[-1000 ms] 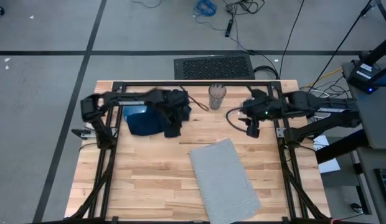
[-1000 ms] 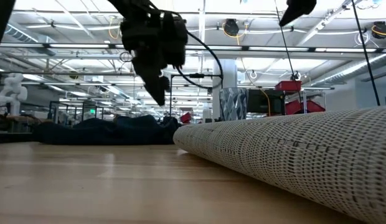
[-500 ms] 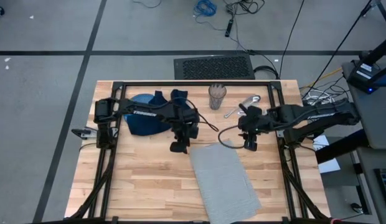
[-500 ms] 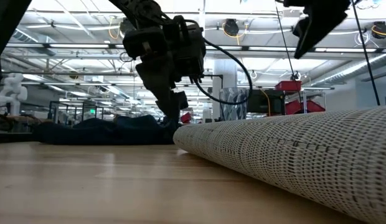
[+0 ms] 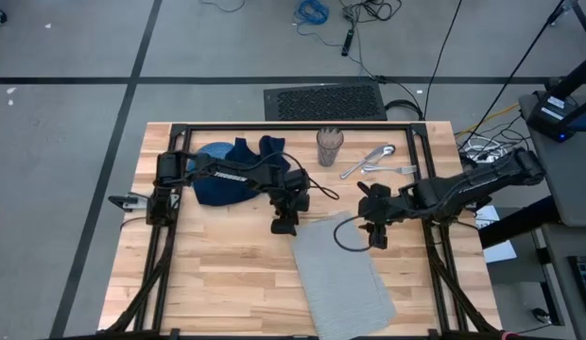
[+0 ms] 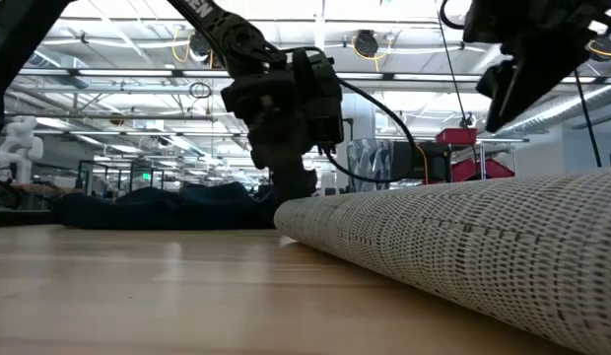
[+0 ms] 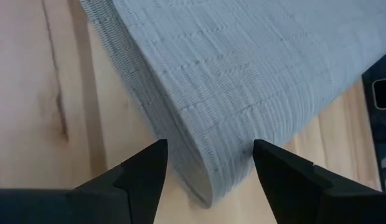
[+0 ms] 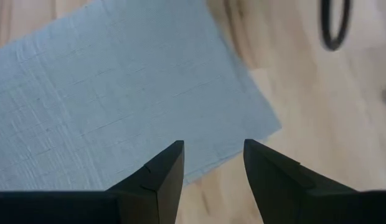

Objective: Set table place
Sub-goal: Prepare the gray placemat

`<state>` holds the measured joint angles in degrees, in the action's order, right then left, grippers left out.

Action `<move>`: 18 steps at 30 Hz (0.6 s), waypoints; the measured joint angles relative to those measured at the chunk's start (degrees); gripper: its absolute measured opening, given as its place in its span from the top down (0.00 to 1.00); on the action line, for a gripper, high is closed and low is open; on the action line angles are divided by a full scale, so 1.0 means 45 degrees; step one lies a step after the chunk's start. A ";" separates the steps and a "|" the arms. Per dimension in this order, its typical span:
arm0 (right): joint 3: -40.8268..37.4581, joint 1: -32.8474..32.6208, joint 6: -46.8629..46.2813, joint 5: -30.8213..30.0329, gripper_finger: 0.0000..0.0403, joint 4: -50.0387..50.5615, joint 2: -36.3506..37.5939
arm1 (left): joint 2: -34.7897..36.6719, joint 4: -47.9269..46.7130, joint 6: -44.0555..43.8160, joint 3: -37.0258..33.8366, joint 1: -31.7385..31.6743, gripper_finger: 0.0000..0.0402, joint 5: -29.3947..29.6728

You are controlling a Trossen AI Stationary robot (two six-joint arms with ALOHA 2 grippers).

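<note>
The grey placemat [image 5: 340,269] lies flat on the table [image 5: 217,274], slanting from the middle toward the near edge, with a doubled fold along its left side. My left gripper [image 7: 208,163] is open and low at the mat's far left corner [image 7: 202,186], one finger on either side of it, without touching it. My right gripper [image 8: 211,158] is open and hangs above the mat's far right corner [image 8: 268,127]. In the low view the left gripper [image 6: 291,182] stands just behind the mat [image 6: 463,247], while the right gripper [image 6: 517,89] hangs well above it.
At the far left a blue plate [image 5: 210,156] lies under a navy napkin [image 5: 246,161]. A glass [image 5: 329,146] stands at the far middle, with a spoon [image 5: 369,159] and a fork [image 5: 395,171] to its right. A cable loop [image 5: 345,236] hangs over the mat's far edge.
Both grippers have come down and toward the near edge, onto the placemat's far end. The left has come from over the napkin to the mat's far left corner. The right has come from the far right to its far right corner. The mat has kept still.
</note>
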<state>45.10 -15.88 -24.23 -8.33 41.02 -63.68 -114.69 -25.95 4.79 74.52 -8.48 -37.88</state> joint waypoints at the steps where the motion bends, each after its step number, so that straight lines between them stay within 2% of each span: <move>1: -0.0183 -0.0119 -0.0156 0.0002 0.62 -0.0204 0.0005 | -0.0048 0.0280 -0.0020 0.0000 0.0011 0.44 -0.0123; 12: -0.2470 -0.1107 -0.2012 0.0018 0.62 -0.2816 0.0004 | -0.0088 0.2197 -0.1334 0.0005 0.0089 0.44 -0.0920; 18: -0.2827 -0.1664 -0.2644 -0.0268 0.62 -0.3436 0.0000 | -0.0566 0.2630 -0.1676 0.0005 0.0192 0.46 -0.0920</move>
<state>32.38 -23.36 -36.13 -9.53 25.56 -63.68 -117.24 -14.12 -2.75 74.54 -7.61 -42.02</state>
